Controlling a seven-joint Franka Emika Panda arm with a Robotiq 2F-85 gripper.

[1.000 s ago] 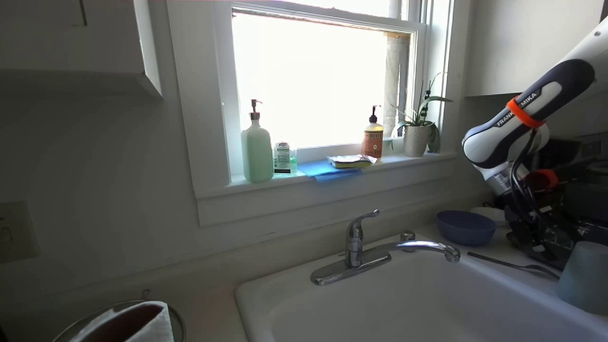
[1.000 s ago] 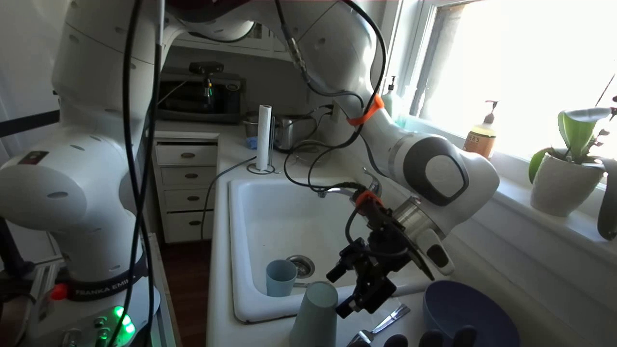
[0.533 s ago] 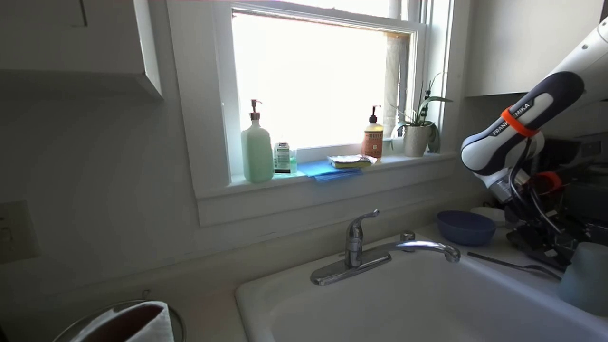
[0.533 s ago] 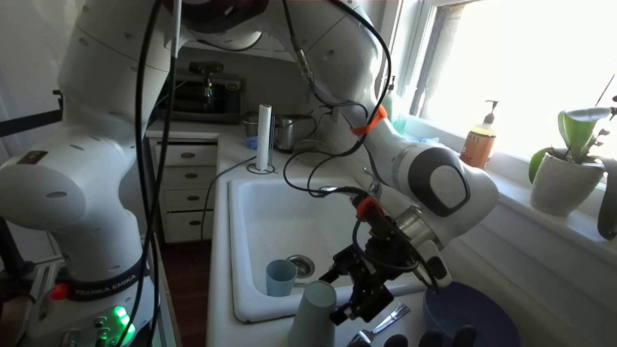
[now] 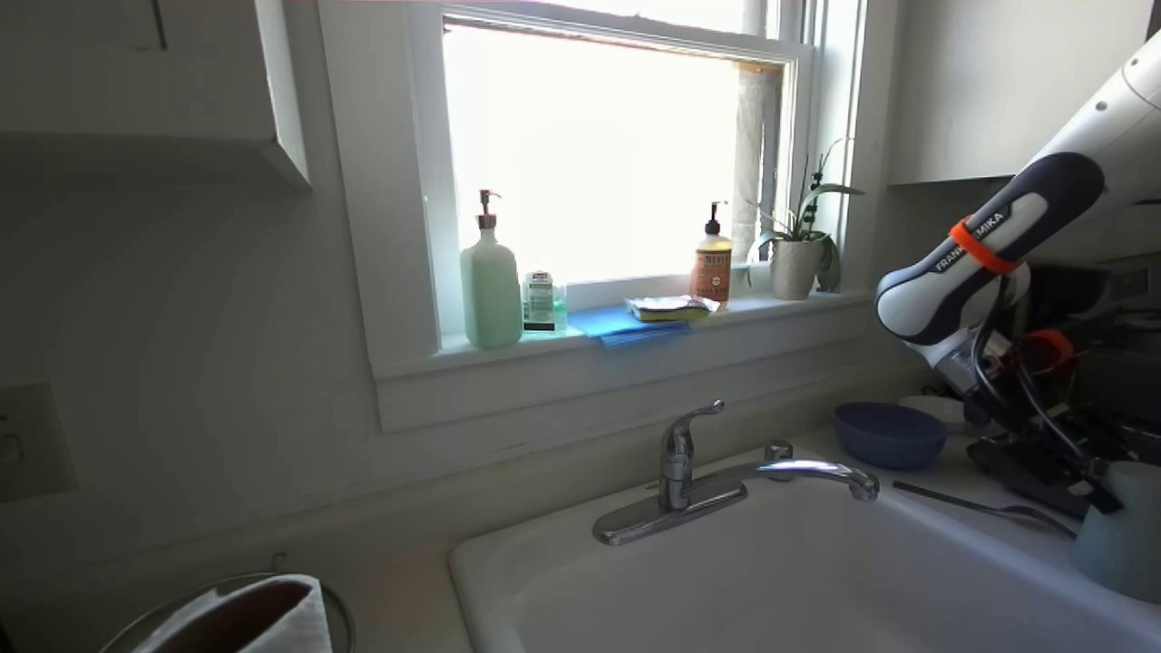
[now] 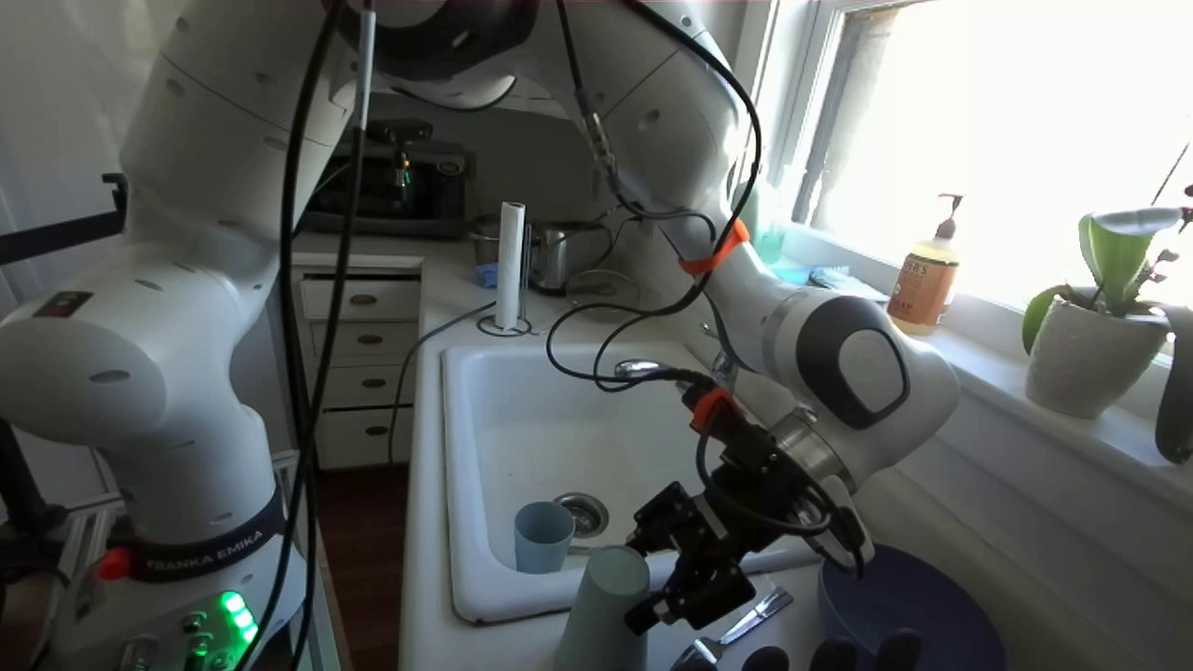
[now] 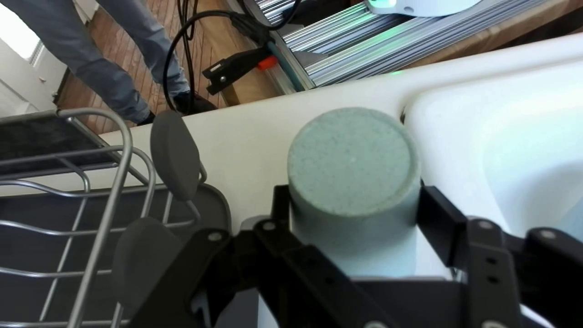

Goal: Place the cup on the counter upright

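The pale bluish-green cup stands upside down, its closed base up, on the pale counter (image 7: 255, 141) by the sink corner. It shows in the wrist view (image 7: 353, 164) and in both exterior views (image 5: 1120, 549) (image 6: 604, 610). My gripper (image 7: 357, 205) is closing on the cup, one finger on each side near its base end. The left finger touches the cup; whether the right finger touches it I cannot tell. In an exterior view the gripper (image 6: 643, 580) leans in over the cup from the window side. The cup's rim is hidden.
A second pale blue cup (image 6: 544, 538) stands in the white sink (image 6: 508, 419) by the drain. A fork (image 6: 746, 623) and a blue bowl (image 6: 909, 606) lie beside the gripper. A dark dish rack (image 7: 120, 182) stands close by. The faucet (image 5: 676, 472) stands behind the sink.
My gripper has moved down and toward the cup, from beside it to having its fingers on both sides of it. The cup stands about where it was.
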